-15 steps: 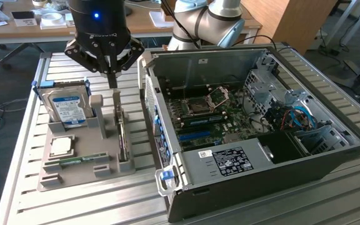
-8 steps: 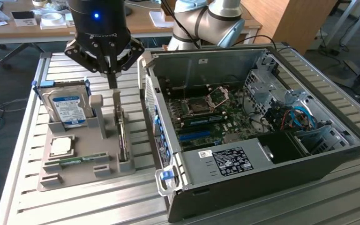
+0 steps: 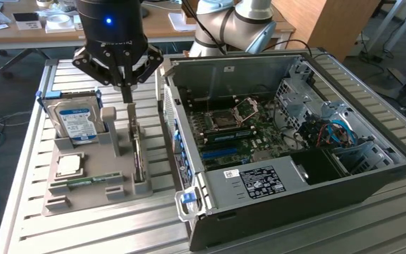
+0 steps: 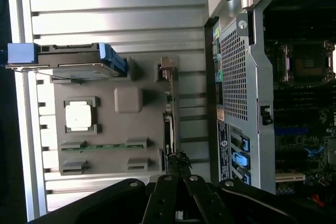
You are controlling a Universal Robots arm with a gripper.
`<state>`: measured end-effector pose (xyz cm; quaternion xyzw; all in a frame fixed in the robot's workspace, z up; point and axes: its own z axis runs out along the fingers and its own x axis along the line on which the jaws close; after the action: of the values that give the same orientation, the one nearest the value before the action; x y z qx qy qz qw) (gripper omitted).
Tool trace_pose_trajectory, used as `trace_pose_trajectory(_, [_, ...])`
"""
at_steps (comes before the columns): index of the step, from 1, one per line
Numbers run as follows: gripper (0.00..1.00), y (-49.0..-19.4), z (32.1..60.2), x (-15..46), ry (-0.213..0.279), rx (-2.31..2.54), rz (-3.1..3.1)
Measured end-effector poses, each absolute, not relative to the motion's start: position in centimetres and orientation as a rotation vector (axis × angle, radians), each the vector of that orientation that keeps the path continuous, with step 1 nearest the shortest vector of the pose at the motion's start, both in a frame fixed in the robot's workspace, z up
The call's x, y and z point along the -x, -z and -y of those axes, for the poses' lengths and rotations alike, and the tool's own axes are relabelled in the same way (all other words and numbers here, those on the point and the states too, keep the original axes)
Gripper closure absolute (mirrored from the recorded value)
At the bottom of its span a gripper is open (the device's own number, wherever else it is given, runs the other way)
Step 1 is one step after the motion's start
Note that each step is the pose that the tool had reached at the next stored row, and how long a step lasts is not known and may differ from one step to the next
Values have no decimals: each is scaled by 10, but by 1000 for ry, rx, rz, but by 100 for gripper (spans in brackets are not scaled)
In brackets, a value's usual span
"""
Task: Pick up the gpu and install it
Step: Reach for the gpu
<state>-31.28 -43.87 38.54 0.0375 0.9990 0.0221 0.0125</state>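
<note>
Gripper (image 3: 127, 98) hangs clenched, its two black fingers pressed together with nothing visibly between them, their tips right above one end of the gpu (image 3: 139, 154). Whether the tips touch the card's upper edge cannot be told from either view.

Underneath everything is the table (image 3: 83, 234), a slatted aluminium surface. On the exterior view's right lies the open computer case (image 3: 258, 185), resting on its side with its side panel off, so that the motherboard (image 3: 234, 132) faces up. The case's perforated rear wall, with blue latches along it, faces the parts holder.

On the exterior view's left, just beside the case, sits the grey parts holder (image 3: 103, 170), a moulded tray with slots and pockets. A blue-labelled hard drive (image 3: 76, 120) stands upright in the slot at the holder's far end. The gpu stands on its long edge in a slot along the side of the holder nearest the case, its silver bracket end at the holder's far end. A square processor (image 3: 70, 165) lies flat in a pocket near the hard drive. A narrow green memory stick (image 3: 84, 182) lies in a slot beyond the processor, towards the holder's near end.
</note>
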Motion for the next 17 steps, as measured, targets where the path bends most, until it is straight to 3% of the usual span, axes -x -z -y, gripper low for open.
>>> trace_pose_trajectory(17, [89,-383,439,324,-69,-116,-3114])
